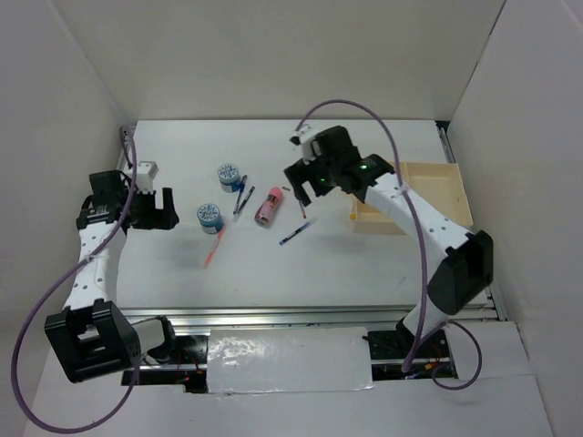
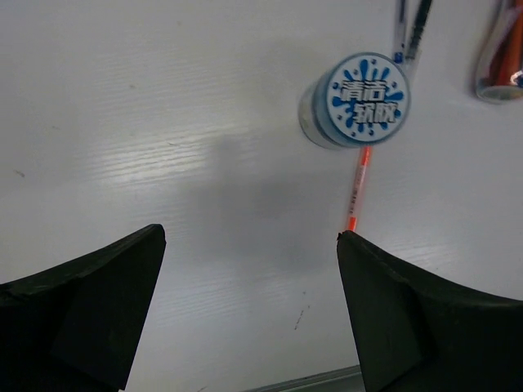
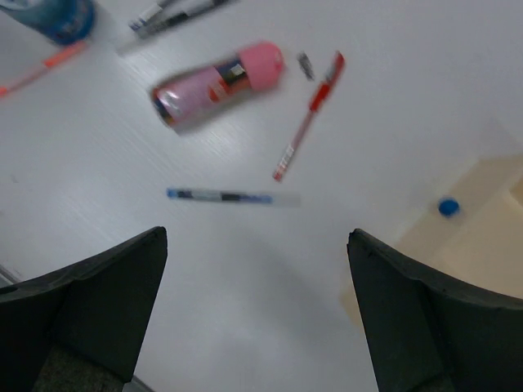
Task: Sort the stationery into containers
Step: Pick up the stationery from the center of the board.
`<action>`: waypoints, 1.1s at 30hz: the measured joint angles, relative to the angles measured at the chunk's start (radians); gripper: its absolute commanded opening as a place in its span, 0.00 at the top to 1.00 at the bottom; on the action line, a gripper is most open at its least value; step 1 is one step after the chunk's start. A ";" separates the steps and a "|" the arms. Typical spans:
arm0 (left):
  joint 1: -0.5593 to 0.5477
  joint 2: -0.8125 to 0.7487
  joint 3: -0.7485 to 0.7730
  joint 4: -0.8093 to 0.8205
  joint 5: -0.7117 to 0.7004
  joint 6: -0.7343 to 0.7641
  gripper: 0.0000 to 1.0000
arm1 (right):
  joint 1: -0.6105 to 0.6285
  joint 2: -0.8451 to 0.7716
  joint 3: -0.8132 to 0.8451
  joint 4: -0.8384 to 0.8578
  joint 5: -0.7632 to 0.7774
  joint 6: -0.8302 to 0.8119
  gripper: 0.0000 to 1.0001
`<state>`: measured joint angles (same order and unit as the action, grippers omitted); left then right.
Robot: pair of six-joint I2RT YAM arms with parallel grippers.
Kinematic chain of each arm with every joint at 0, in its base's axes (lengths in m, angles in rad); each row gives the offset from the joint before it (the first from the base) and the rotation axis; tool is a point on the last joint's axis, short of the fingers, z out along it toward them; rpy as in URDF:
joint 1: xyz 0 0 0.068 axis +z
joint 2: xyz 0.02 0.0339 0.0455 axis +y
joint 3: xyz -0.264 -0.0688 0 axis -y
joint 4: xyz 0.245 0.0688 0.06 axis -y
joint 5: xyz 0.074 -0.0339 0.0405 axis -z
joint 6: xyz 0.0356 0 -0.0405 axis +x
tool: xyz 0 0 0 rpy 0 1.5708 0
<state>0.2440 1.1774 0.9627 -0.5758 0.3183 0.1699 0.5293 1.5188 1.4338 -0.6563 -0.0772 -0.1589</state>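
Note:
Two blue-and-white tubs [image 1: 229, 173] [image 1: 209, 216] stand left of centre; the nearer one shows in the left wrist view [image 2: 359, 98]. An orange pen [image 1: 216, 244] [image 2: 358, 188] lies below it. Dark blue pens [image 1: 241, 196] lie between the tubs and the pink cylinder [image 1: 268, 206] [image 3: 216, 86]. A red pen [image 3: 309, 114] and a blue pen [image 1: 297, 231] [image 3: 233, 197] lie right of the cylinder. The wooden tray [image 1: 428, 187] [image 3: 482, 220] stands at the right. My left gripper [image 1: 167, 210] [image 2: 250, 237] is open and empty, left of the tubs. My right gripper [image 1: 308, 187] [image 3: 257, 235] is open and empty, above the pens.
A small blue item [image 3: 447, 207] sits on the tray's left side. A tiny grey piece [image 3: 305, 64] lies beside the red pen. White walls enclose the table on three sides. A metal rail [image 1: 273, 317] runs along the near edge.

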 measured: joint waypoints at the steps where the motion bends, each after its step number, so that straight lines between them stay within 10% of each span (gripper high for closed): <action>1: 0.032 0.007 0.004 0.004 0.013 -0.019 0.01 | 0.046 0.051 0.051 0.012 0.014 0.008 0.02; 12: 0.296 0.113 0.099 -0.014 0.185 -0.092 0.01 | 0.359 0.705 0.802 0.049 0.011 0.092 0.00; 33: 0.326 0.010 -0.013 -0.030 0.195 -0.034 0.01 | 0.408 0.990 0.913 0.068 -0.018 0.148 0.00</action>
<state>0.5697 1.1877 0.9493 -0.6056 0.5137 0.1364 0.9371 2.5092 2.3466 -0.5884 -0.0948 -0.0113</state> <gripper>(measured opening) 0.993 0.994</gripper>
